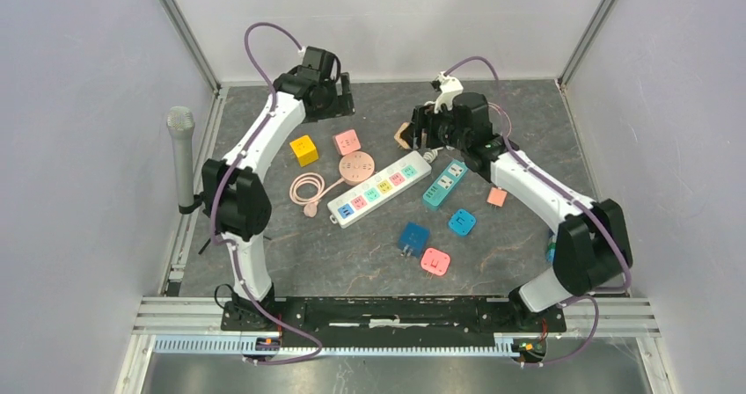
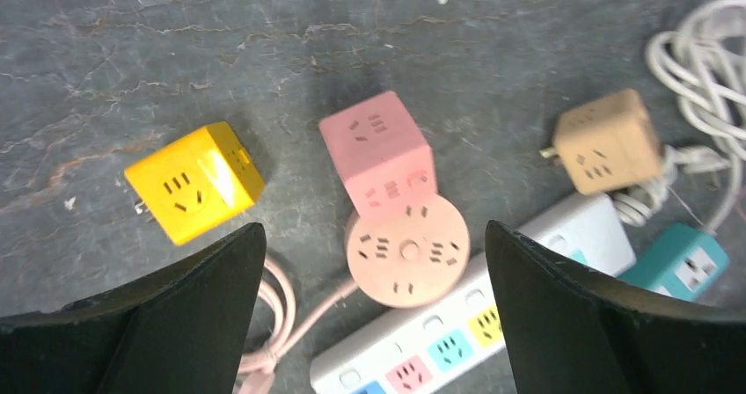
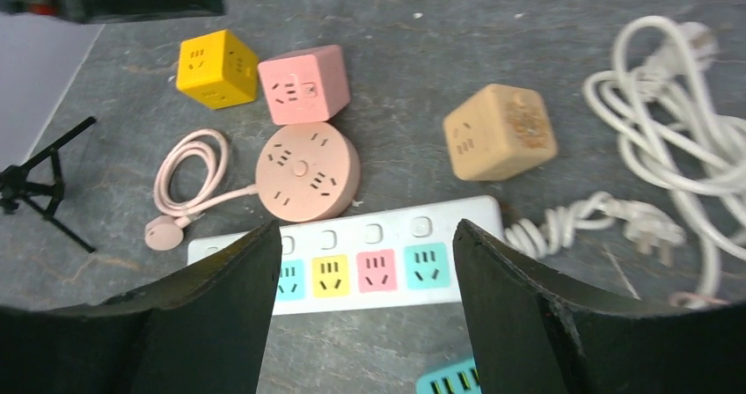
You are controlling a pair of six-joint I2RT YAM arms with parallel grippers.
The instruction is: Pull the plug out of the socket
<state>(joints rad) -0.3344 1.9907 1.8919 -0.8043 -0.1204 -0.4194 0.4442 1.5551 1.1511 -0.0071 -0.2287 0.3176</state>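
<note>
A white power strip [image 1: 378, 189] with coloured outlets lies mid-table; it also shows in the left wrist view [image 2: 440, 341] and the right wrist view [image 3: 387, 271]. Its visible outlets hold nothing. A round pink socket [image 1: 358, 167] [image 2: 406, 253] [image 3: 306, 172] lies beside it. A pink cube adapter [image 1: 347, 141] [image 2: 378, 152] [image 3: 303, 84] rests against the socket's far edge; I cannot tell if it is plugged in. My left gripper [image 1: 339, 104] [image 2: 374, 231] hangs open above the cube and socket. My right gripper [image 1: 422, 130] [image 3: 366, 227] hangs open above the strip. Both are empty.
A yellow cube [image 1: 304, 150], a tan cube [image 1: 404, 134] and a teal strip [image 1: 444, 183] lie nearby. Two blue cubes [image 1: 413, 238], a pink cube [image 1: 435, 261] and a small orange piece [image 1: 497, 197] lie nearer. A white cable coil [image 3: 677, 104] lies right. A microphone [image 1: 181, 156] stands left.
</note>
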